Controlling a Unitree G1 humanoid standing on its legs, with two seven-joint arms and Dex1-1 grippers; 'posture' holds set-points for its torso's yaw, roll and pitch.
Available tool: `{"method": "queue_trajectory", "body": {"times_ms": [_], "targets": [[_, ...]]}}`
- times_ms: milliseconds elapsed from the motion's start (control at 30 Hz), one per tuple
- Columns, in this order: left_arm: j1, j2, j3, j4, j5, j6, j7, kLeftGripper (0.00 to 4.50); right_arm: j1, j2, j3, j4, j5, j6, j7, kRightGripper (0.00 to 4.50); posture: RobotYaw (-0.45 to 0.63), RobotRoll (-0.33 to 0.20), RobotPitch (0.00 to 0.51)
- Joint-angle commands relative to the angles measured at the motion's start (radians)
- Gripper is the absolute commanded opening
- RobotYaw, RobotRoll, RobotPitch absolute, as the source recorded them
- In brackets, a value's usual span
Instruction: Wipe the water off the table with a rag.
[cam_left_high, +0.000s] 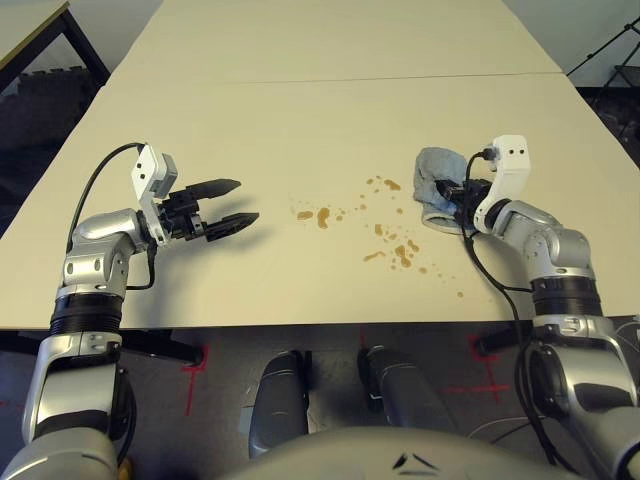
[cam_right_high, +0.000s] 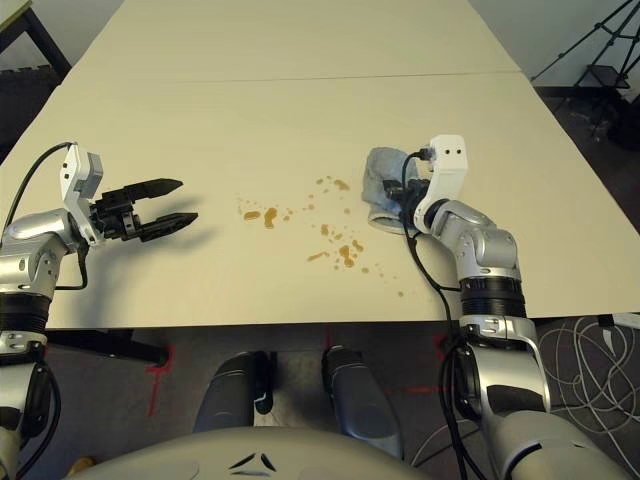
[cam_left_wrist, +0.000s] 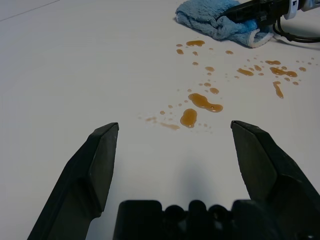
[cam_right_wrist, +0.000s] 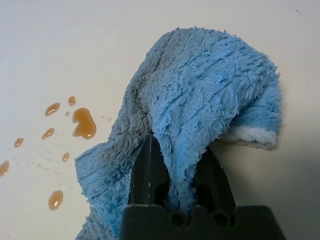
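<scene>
My R gripper (cam_right_wrist: 172, 175) clamps rag (cam_right_wrist: 200, 105) just beside water (cam_left_high: 385, 230); L gripper (cam_left_wrist: 175, 165) open, empty. Risk: bunched rag smears drops.

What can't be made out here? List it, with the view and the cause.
- Table under the rag: head views, covered by the cloth, so any water beneath it is hidden.
- Right end effector fingertips: right wrist view, buried in the rag's folds.
- Smallest drops near the table's front edge: head views, too small to count.
- Table's far end: head views, cut off by the top edge.
</scene>
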Motion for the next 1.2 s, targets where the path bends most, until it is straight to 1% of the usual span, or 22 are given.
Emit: {"method": "queue_trajectory", "body": {"times_ms": [33, 200, 367, 400, 600, 733, 833, 967, 1133, 1200], "targets": [[0.008, 0.019, 0.009, 0.004, 0.008, 0.005, -0.013, 4.5, -0.02, 0.062, 0.046, 0.079, -0.017, 0.001, -0.013, 0.2, -0.16, 0.0, 0.136], [0.015, 0.02, 0.014, -0.007, 0.007, 0.014, -0.016, 4.5, -0.057, 0.143, 0.085, 0.124, -0.039, -0.014, -0.011, 0.2, -0.15, 0.0, 0.145], [0.028, 0.027, 0.019, -0.014, 0.007, 0.019, -0.022, 4.5, -0.069, 0.215, 0.14, 0.136, -0.065, -0.015, 0.005, 0.2, -0.15, 0.0, 0.145], [0.031, 0.028, 0.019, -0.017, 0.006, 0.02, -0.022, 4.5, -0.072, 0.231, 0.152, 0.139, -0.07, -0.014, 0.008, 0.2, -0.14, 0.0, 0.153], [0.046, 0.025, 0.02, -0.035, 0.002, 0.025, -0.015, 4.5, -0.099, 0.323, 0.208, 0.168, -0.094, -0.027, 0.021, 0.2, -0.14, 0.0, 0.158], [0.056, 0.02, 0.02, -0.054, -0.003, 0.033, -0.007, 4.5, -0.114, 0.357, 0.224, 0.187, -0.108, -0.04, 0.029, 0.2, -0.13, 0.0, 0.162], [0.063, 0.017, 0.021, -0.066, -0.004, 0.039, -0.003, 4.5, -0.126, 0.351, 0.217, 0.207, -0.115, -0.052, 0.033, 0.2, -0.13, 0.0, 0.164], [0.07, 0.014, 0.021, -0.076, -0.006, 0.044, 0.001, 4.5, -0.16, 0.304, 0.177, 0.252, -0.118, -0.085, 0.03, 0.2, -0.14, 0.0, 0.163], [0.064, 0.007, 0.015, -0.068, -0.001, 0.041, 0.002, 4.5, -0.213, 0.219, 0.132, 0.312, -0.109, -0.116, 0.038, 0.2, -0.15, 0.0, 0.159], [0.058, 0.002, 0.011, -0.064, 0.001, 0.039, 0.002, 4.5, -0.228, 0.17, 0.124, 0.329, -0.108, -0.121, 0.05, 0.2, -0.15, 0.0, 0.157]]}}
